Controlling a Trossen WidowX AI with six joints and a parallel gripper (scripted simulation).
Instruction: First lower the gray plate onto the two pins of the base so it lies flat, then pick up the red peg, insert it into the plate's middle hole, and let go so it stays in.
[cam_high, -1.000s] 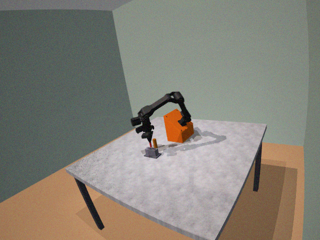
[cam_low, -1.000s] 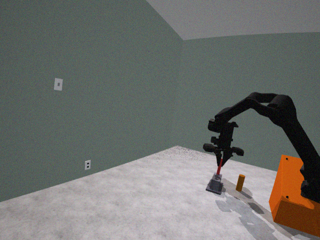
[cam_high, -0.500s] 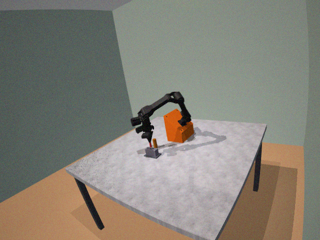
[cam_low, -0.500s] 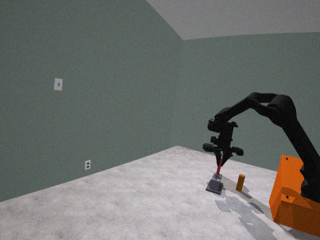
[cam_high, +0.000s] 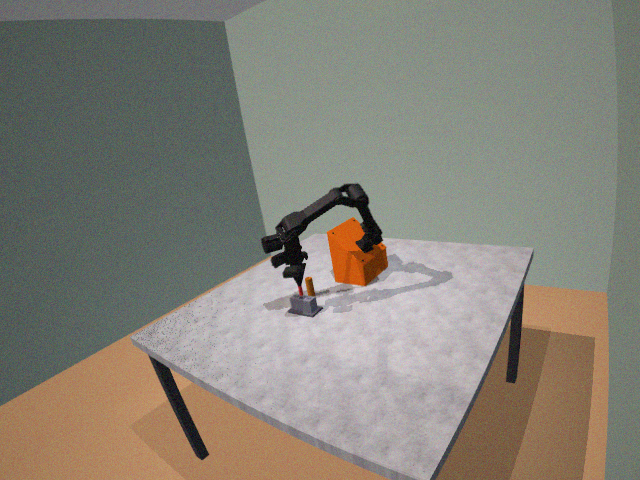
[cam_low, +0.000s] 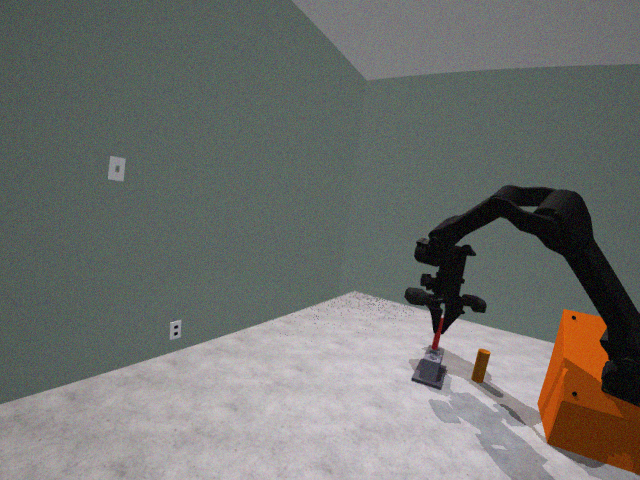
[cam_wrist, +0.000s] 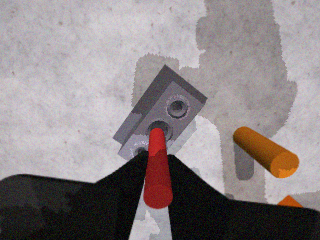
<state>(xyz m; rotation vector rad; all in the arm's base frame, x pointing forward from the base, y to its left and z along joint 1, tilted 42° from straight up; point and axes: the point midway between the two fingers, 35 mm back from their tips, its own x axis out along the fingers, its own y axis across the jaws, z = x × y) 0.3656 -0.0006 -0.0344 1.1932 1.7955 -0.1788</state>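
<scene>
Top cam: raised, set back off a corner of the worktop (cam_high: 361, 361) (cam_low: 206, 423) (cam_wrist: 60, 75), looking down obliquely – whole top in view. Ext. cam: lower, nearer, facing room corner. Wrist cam: close, looking down past tool (cam_high: 299, 283) (cam_low: 440, 330) (cam_wrist: 159, 159) – all share gray plate (cam_high: 303, 304) (cam_low: 434, 356) (cam_wrist: 162, 112).
</scene>
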